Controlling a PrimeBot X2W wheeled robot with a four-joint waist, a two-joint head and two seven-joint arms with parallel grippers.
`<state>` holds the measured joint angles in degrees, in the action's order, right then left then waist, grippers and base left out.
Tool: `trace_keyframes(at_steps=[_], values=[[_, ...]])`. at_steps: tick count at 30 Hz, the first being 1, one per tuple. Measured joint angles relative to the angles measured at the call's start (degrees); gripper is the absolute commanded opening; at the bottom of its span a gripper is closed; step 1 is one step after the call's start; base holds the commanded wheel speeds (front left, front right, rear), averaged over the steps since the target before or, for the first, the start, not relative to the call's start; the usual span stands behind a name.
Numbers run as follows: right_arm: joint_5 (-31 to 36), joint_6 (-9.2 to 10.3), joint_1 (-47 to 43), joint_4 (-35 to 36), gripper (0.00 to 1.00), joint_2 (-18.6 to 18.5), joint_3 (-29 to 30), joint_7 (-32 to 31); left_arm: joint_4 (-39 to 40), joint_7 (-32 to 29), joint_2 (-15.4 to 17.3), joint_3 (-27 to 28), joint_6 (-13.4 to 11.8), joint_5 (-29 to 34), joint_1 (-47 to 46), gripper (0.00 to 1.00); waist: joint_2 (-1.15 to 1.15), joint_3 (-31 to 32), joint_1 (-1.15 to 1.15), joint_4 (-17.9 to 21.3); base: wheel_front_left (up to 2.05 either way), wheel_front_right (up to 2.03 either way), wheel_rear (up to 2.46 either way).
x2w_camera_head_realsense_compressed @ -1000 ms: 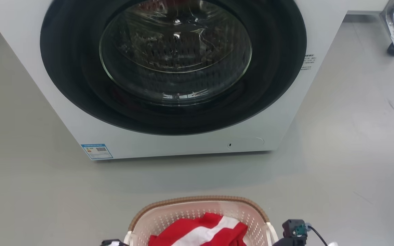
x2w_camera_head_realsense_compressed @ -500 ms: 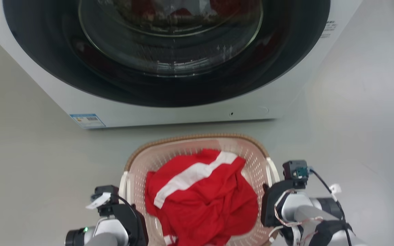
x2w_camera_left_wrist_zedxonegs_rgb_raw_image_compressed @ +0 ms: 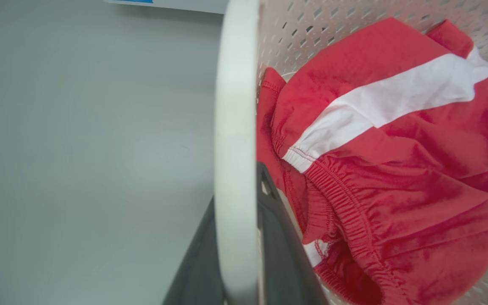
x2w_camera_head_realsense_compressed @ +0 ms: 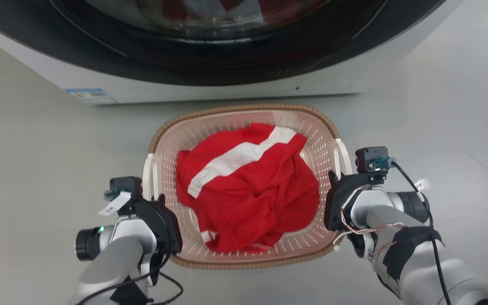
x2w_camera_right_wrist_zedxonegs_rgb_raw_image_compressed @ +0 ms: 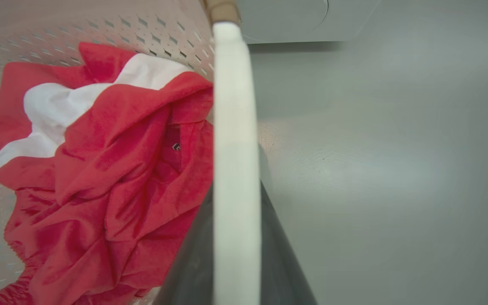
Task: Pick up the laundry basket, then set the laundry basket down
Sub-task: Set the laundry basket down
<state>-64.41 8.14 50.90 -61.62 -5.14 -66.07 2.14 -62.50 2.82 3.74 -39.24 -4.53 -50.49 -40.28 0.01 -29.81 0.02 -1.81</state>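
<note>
The laundry basket, cream with a brown rim, sits in front of me in the head view and holds a crumpled red garment with a white stripe. My left gripper is at the basket's left white handle. In the left wrist view its dark fingers lie on both sides of that handle, shut on it. My right gripper clamps the right handle in the same way, with dark fingers flanking the white bar. Whether the basket rests on the floor I cannot tell.
A white washing machine with a big dark round door stands just beyond the basket's far rim, a blue label at its lower left. Grey floor spreads to both sides of the basket.
The camera has tipped downward, so the machine has slid up the picture and the whole basket and both arms now show. The basket's far rim now appears much nearer the machine's base. Both grippers stay on the handles.
</note>
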Motion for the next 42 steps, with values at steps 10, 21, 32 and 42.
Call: trace_keyframes(at_steps=[10,21,32,42], values=[[0.3,-0.04,4.8,-1.3,0.0,0.0,0.6,1.6,-0.1,1.3,0.3,0.0,0.1,0.8,-5.9,0.0,0.0,-7.7,0.0,-0.6,0.0,0.0,0.0],[0.9,-0.08,7.3,-2.9,0.0,0.1,0.7,4.1,-1.5,3.4,-0.3,0.0,0.9,1.3,-8.9,0.0,0.0,-15.5,-0.01,-1.7,0.0,0.0,0.0],[1.5,-0.08,10.4,-3.3,0.0,0.1,0.5,5.6,-2.7,5.7,-0.4,0.2,1.3,1.4,-12.4,0.0,0.0,-18.9,-0.01,-2.4,0.0,0.0,0.0],[1.5,-0.08,10.4,-3.6,0.14,0.2,0.0,6.6,-4.3,7.2,-0.7,0.1,2.0,1.7,-13.4,0.0,-0.01,-19.5,-0.02,-2.7,0.0,0.0,0.0]])
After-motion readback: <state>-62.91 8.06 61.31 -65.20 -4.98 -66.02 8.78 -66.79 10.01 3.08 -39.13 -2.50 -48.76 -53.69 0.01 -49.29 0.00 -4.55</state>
